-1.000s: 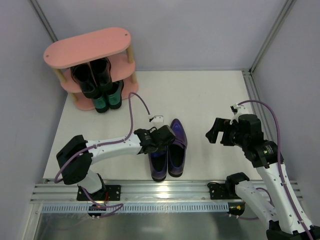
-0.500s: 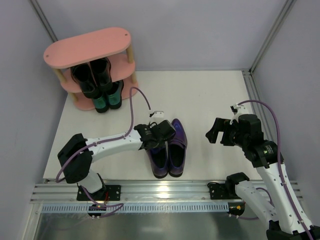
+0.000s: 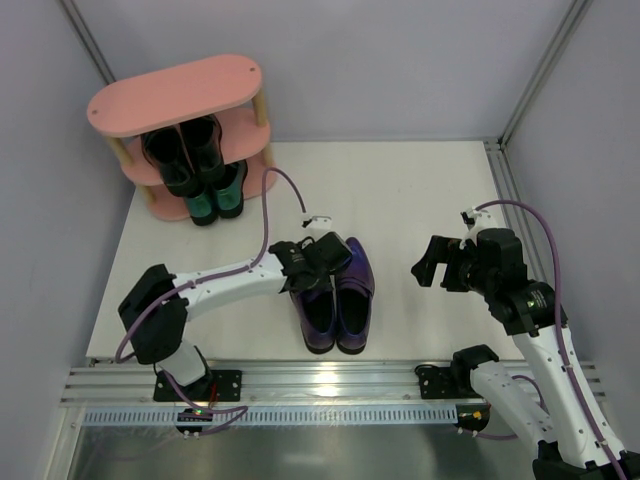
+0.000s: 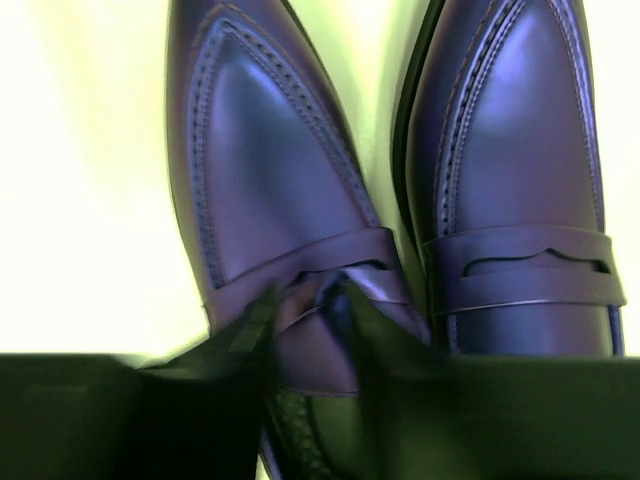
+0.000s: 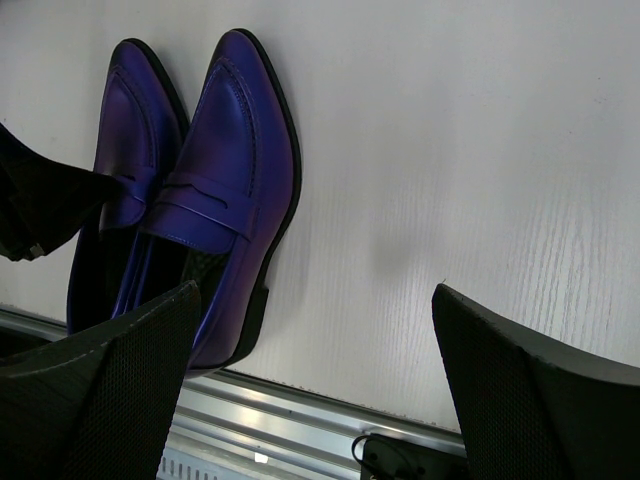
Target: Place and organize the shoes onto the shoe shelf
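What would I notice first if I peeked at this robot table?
The shiny purple loafers stand out most, side by side near the table's front edge, with the left gripper down at the left shoe's opening. Next comes the pink shoe shelf in the far left corner, with black loafers on its middle board and teal-green loafers on the board below.

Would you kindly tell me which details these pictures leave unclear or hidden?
1. Left wrist view: the left gripper is blurred at the strap of one purple shoe; whether it grips cannot be told.
2. Top view: the top board of the shoe shelf hides most of the black shoes and teal-green shoes.
3. Right wrist view: the right gripper has a finger covering one purple heel.
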`<state>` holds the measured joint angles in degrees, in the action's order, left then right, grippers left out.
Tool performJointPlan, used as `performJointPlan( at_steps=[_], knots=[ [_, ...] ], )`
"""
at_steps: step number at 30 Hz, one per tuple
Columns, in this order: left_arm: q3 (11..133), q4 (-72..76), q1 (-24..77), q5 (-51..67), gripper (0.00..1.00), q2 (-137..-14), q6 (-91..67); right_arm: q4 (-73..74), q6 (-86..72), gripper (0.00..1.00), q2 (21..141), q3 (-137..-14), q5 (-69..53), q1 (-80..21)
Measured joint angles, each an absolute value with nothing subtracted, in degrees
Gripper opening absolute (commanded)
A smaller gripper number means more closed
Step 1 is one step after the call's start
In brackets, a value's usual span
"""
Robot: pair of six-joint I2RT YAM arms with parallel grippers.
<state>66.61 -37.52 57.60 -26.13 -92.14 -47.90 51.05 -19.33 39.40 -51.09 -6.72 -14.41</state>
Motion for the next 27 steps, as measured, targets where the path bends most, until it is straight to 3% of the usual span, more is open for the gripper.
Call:
performJointPlan(
  at_steps=[1, 3, 8, 10, 12, 14, 15, 16, 22, 27],
  knots=[
    [66.8, -37.6, 57.6, -26.1, 0.58, -92.0, -47.5, 51.0, -19.3, 0.97, 39.4, -51.1, -6.7, -14.4],
    [67.0, -37.9, 57.3, -26.1, 0.71, -91.1, -47.7, 51.0, -19.3, 0.97, 39.4, -51.1, -6.7, -14.4],
    [67.3, -38.9, 57.3, -27.3, 0.85, -85.5, -48.5, 51.0, -19.4, 0.97, 39.4, -51.1, -6.8, -14.4],
    [67.1, -40.1, 57.3, -29.2, 0.86, -82.0, -49.3, 51.0, -19.3, 0.97, 39.4, -51.1, -6.8, -14.4],
    [66.0, -40.6, 57.1, -31.4, 0.80, -78.1, -50.2, 51.0, -19.4, 0.97, 39.4, -51.1, -6.8, -14.4],
    [63.0, -39.4, 56.4, -32.4, 0.47, -75.4, -51.2, 51.0, -19.4, 0.97, 39.4, -51.1, -6.8, -14.4],
    [60.2, -38.9, 55.7, -32.3, 0.07, -74.1, -51.5, 51.0, -19.4, 0.97, 39.4, -51.1, -6.8, -14.4],
    [58.1, -38.7, 55.1, -32.3, 0.00, -73.7, -51.8, 51.0, -19.4, 0.98, 39.4, -51.1, -6.8, -14.4],
    [42.5, -34.6, 51.2, -30.2, 0.00, -71.8, -54.6, 50.9, -19.4, 1.00, 39.4, -51.1, -6.8, -14.4],
    [41.4, -32.6, 50.5, -29.9, 0.00, -70.7, -56.6, 50.9, -19.4, 1.00, 39.8, -51.1, -6.8, -14.4]
  ],
)
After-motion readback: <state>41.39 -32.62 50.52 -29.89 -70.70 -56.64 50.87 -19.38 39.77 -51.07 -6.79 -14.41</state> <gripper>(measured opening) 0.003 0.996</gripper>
